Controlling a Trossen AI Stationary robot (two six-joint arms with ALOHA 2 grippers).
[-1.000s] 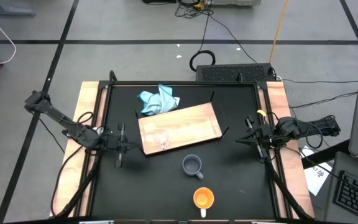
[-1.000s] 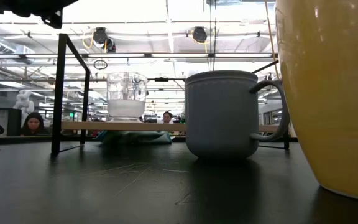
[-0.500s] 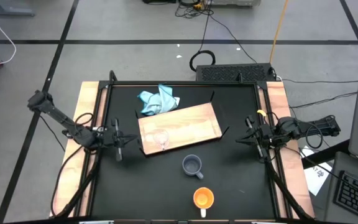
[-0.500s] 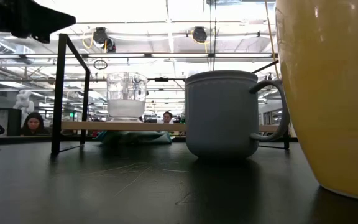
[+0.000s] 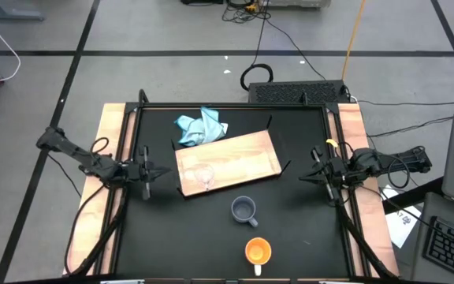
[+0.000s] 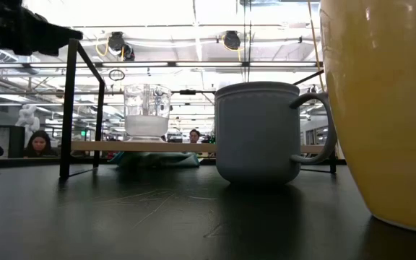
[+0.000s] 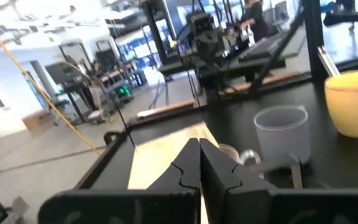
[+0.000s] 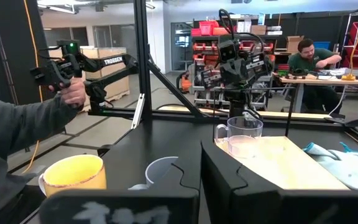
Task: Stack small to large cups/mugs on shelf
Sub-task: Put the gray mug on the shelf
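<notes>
My left gripper (image 5: 146,170) hangs clenched beside the shelf (image 5: 243,158), my right gripper (image 5: 319,175) closed too; "TROSSEN" marks a far arm (image 8: 107,62).

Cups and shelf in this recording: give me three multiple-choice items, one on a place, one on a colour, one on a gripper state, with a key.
1. Where does the clear glass cup stand?
A. On the wooden shelf
B. On the black table
C. On the blue cloth

2. What colour is the mug nearest the table's front edge?
A. Grey-blue
B. Orange
C. Green

3. How do the left gripper's fingers stand?
A. Wide open
B. Closed on a mug
C. Closed together, holding nothing

Key:
1 A: the high view shows the glass cup on the shelf's corner nearest the left arm, and the low view shows it on the board.
2 B: the orange mug sits closest to the front edge, with the grey-blue mug between it and the shelf.
3 C: the left wrist view shows both fingers meeting, with nothing between them, beside the shelf.
</notes>
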